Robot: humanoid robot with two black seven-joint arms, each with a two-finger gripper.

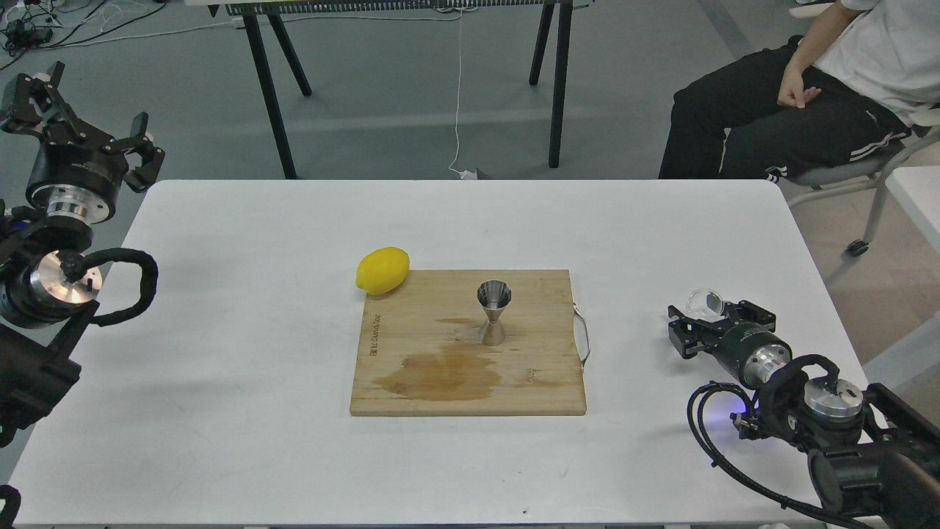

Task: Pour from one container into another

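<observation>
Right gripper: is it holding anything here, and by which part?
The right gripper is at the glass cup on the table; whether it grips it, and where, cannot be told. The left gripper holds nothing.

Head view, angled down, table (220,294) midrange

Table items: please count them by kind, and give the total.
Lemon: 1
Wooden cutting board: 1
Steel jigger: 1
Clear glass cup: 1
Total: 4
</observation>
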